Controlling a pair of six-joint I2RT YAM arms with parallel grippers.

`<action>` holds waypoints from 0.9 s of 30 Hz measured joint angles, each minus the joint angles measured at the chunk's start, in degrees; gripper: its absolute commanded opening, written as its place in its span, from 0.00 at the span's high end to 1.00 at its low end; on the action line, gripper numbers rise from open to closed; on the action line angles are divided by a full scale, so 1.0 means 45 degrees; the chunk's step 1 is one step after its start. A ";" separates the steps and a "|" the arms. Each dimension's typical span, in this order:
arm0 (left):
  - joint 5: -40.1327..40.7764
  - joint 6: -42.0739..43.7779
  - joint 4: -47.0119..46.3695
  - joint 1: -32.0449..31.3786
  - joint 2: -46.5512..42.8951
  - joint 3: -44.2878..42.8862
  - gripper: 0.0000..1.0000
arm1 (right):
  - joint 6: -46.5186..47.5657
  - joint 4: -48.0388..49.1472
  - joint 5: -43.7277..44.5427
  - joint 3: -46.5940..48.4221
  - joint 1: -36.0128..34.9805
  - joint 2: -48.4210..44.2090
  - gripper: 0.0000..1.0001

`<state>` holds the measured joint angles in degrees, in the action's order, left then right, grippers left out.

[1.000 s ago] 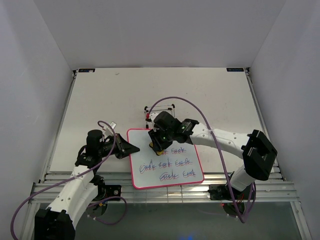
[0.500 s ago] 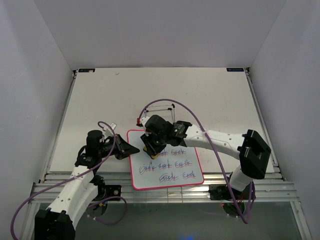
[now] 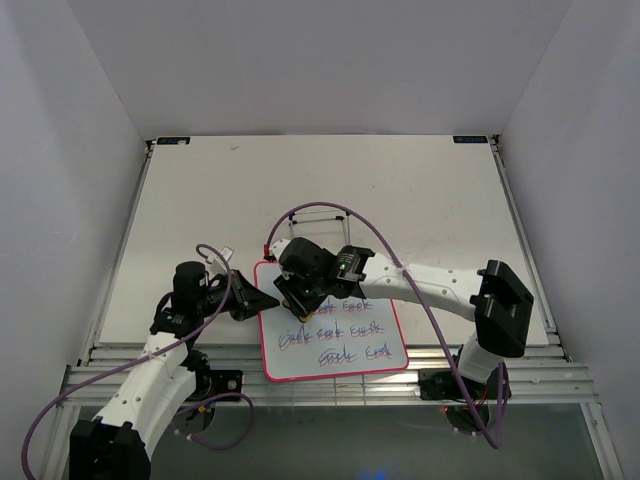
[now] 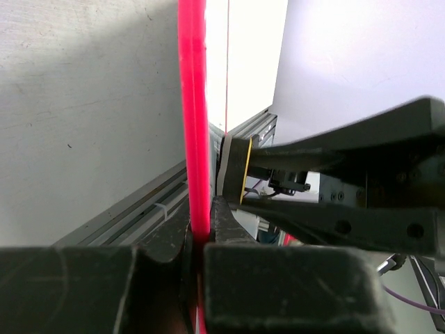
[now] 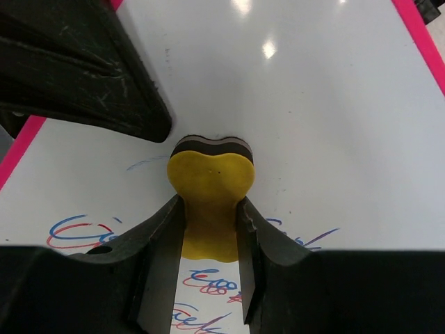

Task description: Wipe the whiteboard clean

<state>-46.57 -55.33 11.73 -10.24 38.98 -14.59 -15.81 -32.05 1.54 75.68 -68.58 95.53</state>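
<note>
The whiteboard (image 3: 388, 322) is held up off the table at a tilt near the front edge, pink-framed, with rows of blue-red scribbles (image 3: 335, 331) on its lower half. My left gripper (image 3: 262, 300) is shut on the board's left frame (image 4: 193, 139), which runs between its jaws (image 4: 201, 236). My right gripper (image 3: 297, 300) hangs over the board's upper left part, shut on a yellow eraser (image 5: 211, 181) with a dark felt underside pressed on the white surface (image 5: 334, 125). Scribbles (image 5: 76, 233) lie just beside and below the eraser. The left finger (image 5: 83, 76) shows close to the eraser's left.
A silvery wire stand (image 3: 322, 214) with black corners stands just behind the board. Purple cables (image 3: 400, 235) loop over both arms. Aluminium rails (image 3: 330, 388) run along the table's near edge. White walls close in the left, right and back.
My right gripper has slid left along the upper part of the board with the eraser, toward the left gripper. The left gripper and the board have not moved.
</note>
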 measured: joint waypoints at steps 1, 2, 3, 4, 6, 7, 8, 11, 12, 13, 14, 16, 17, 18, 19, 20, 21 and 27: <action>0.0000 0.0000 0.0000 0.0000 0.0000 0.0000 1.00 | 0.0039 -0.0039 0.0000 0.0053 -0.0107 0.0000 0.75; 0.0000 -0.0005 -0.0015 0.0000 0.0000 0.0000 1.00 | 0.0068 -0.0107 -0.0019 0.0136 -0.0223 0.0000 0.74; -0.0005 -0.0010 -0.0034 -0.0005 -0.0015 0.0000 1.00 | 0.0102 -0.0214 -0.0044 0.0262 -0.0379 0.0024 0.75; -0.0010 -0.0015 -0.0034 -0.0005 -0.0029 0.0000 1.00 | 0.0155 -0.0321 -0.0053 0.0437 -0.0554 0.0097 0.74; -0.0005 -0.0015 -0.0024 -0.0005 -0.0044 0.0000 1.00 | 0.0257 -0.0505 -0.0044 0.0835 -0.0923 0.0301 0.75; -0.0010 -0.0010 -0.0019 0.0000 -0.0044 0.0000 1.00 | 0.0287 -0.0641 -0.0015 0.1020 -0.1093 0.0389 0.74; -0.0005 -0.0010 -0.0024 0.0000 -0.0044 0.0000 1.00 | 0.0301 -0.0767 -0.0015 0.1180 -0.1224 0.0461 0.75; -0.0015 -0.0005 -0.0034 -0.0005 -0.0049 0.0000 1.00 | 0.0321 -0.0889 -0.0044 0.1423 -0.1525 0.0549 0.75; -0.0015 -0.0005 -0.0039 -0.0005 -0.0049 0.0000 1.00 | 0.0321 -0.0894 -0.0044 0.1423 -0.1593 0.0549 0.75; -0.0019 0.0005 -0.0039 -0.0005 -0.0049 0.0000 1.00 | 0.0321 -0.0894 -0.0029 0.1423 -0.1627 0.0549 0.75; -0.0015 0.0005 -0.0034 -0.0005 -0.0049 0.0000 1.00 | 0.0321 -0.0899 0.0029 0.1423 -0.1651 0.0549 0.74; -0.0015 0.0005 -0.0044 -0.0005 -0.0049 0.0000 1.00 | 0.0316 -0.0899 0.0078 0.1423 -0.1632 0.0549 0.74; -0.0015 0.0005 -0.0044 -0.0005 -0.0049 0.0000 1.00 | 0.0306 -0.0869 0.0068 0.1394 -0.1549 0.0544 0.74; -0.0010 0.0010 -0.0044 -0.0005 -0.0049 0.0000 1.00 | 0.0282 -0.0792 0.0000 0.1311 -0.1472 0.0520 0.74; -0.0010 0.0029 -0.0039 -0.0005 -0.0049 0.0000 1.00 | 0.0267 -0.0714 -0.0073 0.1219 -0.1384 0.0491 0.74; -0.0005 0.0044 -0.0039 -0.0005 -0.0044 0.0000 1.00 | 0.0253 -0.0539 -0.0189 0.1015 -0.1253 0.0403 0.74; 0.0000 0.0049 -0.0039 0.0000 -0.0044 0.0000 1.00 | 0.0219 -0.0296 -0.0311 0.0695 -0.1054 0.0238 0.75; -0.0010 -0.0010 0.0015 -0.0005 -0.0049 0.0000 1.00 | -0.0146 0.1311 -0.1166 -0.2482 0.1073 -0.1447 0.75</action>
<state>-46.61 -55.37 11.79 -10.26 38.76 -14.59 -16.47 -26.15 -3.70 64.51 -63.75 89.01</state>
